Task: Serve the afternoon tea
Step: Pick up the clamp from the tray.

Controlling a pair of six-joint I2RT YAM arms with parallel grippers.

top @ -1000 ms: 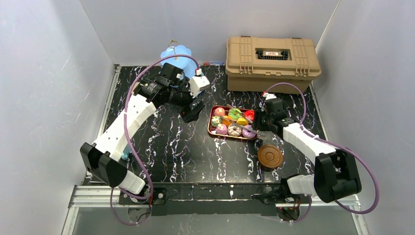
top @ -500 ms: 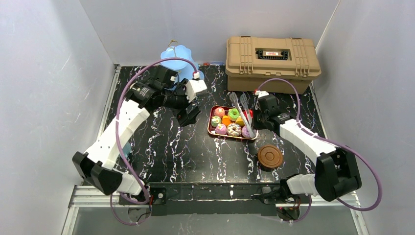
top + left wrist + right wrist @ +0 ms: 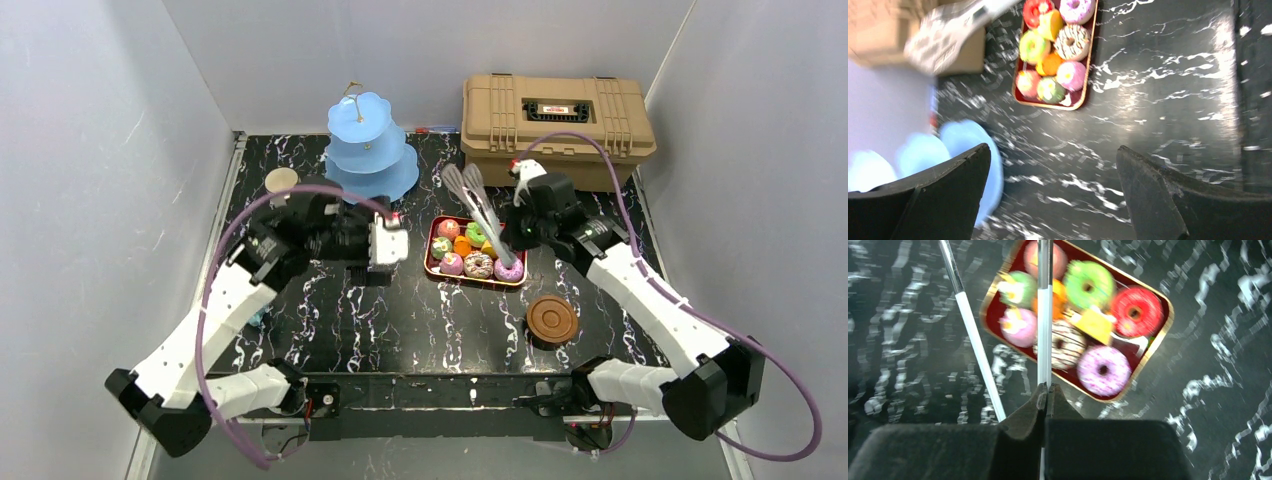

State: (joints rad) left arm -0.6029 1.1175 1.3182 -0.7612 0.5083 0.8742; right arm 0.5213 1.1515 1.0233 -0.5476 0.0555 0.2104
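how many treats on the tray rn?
9 treats, all crowded in the red tray; the tongs held by the right claw cross over them, so another may be hidden.

Lt-blue stand [image 3: 370,150], dk-red tray [image 3: 1074,98] w/ multicolour donuts [image 3: 480,265], silvery tongs [image 3: 480,210], blk white-veined table [image 3: 400,320], tan case [image 3: 555,125], brown saucer [image 3: 552,318].

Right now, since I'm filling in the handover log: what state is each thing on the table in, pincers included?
Three-tier stand: upright, tiers bare.
Tan case: lid shut.
Red tray: flat on the table, full.
Toy donuts: lying in the tray.
Tongs: lifted above the tray, arms apart.
Brown saucers: stacked, nothing on top.
Left pincer: open, empty.
Right pincer: shut on one tong arm.
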